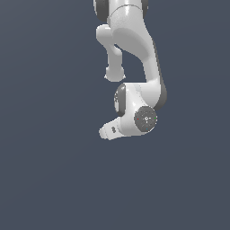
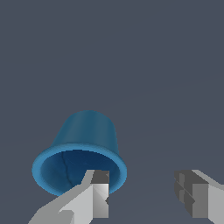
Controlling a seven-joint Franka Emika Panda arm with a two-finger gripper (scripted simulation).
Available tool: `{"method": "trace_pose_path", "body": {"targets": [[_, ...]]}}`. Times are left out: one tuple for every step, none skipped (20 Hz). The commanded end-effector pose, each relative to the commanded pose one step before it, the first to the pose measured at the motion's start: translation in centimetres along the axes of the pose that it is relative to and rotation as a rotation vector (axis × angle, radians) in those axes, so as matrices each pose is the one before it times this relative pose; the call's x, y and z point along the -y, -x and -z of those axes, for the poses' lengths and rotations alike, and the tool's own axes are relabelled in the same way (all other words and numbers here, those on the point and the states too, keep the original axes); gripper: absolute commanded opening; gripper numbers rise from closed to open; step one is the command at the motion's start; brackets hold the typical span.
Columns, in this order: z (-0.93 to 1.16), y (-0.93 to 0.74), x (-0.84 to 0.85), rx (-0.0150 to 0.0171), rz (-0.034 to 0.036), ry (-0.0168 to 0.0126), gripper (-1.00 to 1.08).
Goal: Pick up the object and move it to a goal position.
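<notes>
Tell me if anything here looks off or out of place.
The blue cup sits off-centre to the open gripper: one fingertip overlaps its rim while the other stands well clear, so the jaws do not straddle it. A faint dark line shows inside the cup. In the exterior view the arm hides the cup.

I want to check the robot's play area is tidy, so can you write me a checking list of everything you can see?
Surface: plain dark grey-blue ground, bare where it shows.
Job's things: blue cup with its open mouth facing the wrist camera; a thin dark line shows inside it. It does not show in the exterior view.
Goal spot: nothing seen.
Clutter: nothing seen.
Pincer: pincer open, nothing between its fingers; one finger overlaps the cup's rim in the wrist view, contact cannot be told.
Arm: white arm folded, hanging down from the top of the exterior view.
Cables: nothing seen.
Surroundings: only the same dark backdrop.
</notes>
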State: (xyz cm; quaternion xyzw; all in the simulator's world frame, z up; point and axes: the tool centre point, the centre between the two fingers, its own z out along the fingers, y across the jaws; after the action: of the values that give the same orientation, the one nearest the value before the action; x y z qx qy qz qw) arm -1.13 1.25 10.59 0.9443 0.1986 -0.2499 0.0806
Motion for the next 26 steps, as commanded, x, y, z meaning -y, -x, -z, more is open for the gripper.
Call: {"method": "trace_pose_path", "body": {"targets": [[-0.263,-0.080,0.443,0.05223,0.03711,0.01455,0.28],[-0.085,-0.031,0.158,0.01823,0.01254,0.00492,0.28],[-0.075,-0.027,0.148,0.01715,0.01157,0.00456,0.28],[-0.067,-0.024,0.138,0.01605,0.01064,0.00420,0.28],[-0.059,-0.020,0.128,0.01495,0.00974,0.00385,0.28],[-0.052,-0.018,0.119,0.01385,0.00889,0.00351,0.28],[-0.045,-0.015,0.109,0.01273,0.00805,0.00318,0.28],[-0.040,-0.013,0.099,0.01163,0.00725,0.00286,0.28],[-0.034,-0.012,0.091,0.01050,0.00648,0.00256,0.28],[-0.031,-0.009,0.080,0.00947,0.00574,0.00226,0.28],[-0.027,-0.006,0.071,0.00858,0.00513,0.00201,0.28],[-0.016,-0.008,0.071,0.00746,0.00455,0.00182,0.28],[-0.014,-0.007,0.062,0.00657,0.00398,0.00159,0.28],[-0.026,0.000,0.039,0.00588,0.00326,0.00123,0.28],[-0.031,0.005,0.022,0.00515,0.00264,0.00093,0.28],[-0.020,0.004,0.021,0.00399,0.00211,0.00077,0.28],[-0.002,-0.005,0.030,0.00270,0.00166,0.00068,0.28],[0.022,-0.015,0.044,0.00132,0.00128,0.00065,0.28],[0.055,-0.027,0.066,-0.00023,0.00095,0.00069,0.28],[0.057,-0.024,0.056,-0.00125,0.00037,0.00046,0.28],[-0.030,0.013,-0.036,0.00007,-0.00056,-0.00039,0.28],[-0.135,0.065,-0.142,0.00233,-0.00126,-0.00125,0.28],[-0.233,0.113,-0.237,0.00470,-0.00173,-0.00199,0.28],[-0.315,0.150,-0.312,0.00693,-0.00197,-0.00258,0.28],[-0.280,0.132,-0.268,0.00679,-0.00133,-0.00215,0.28],[-0.193,0.090,-0.175,0.00548,-0.00042,-0.00130,0.28]]}}
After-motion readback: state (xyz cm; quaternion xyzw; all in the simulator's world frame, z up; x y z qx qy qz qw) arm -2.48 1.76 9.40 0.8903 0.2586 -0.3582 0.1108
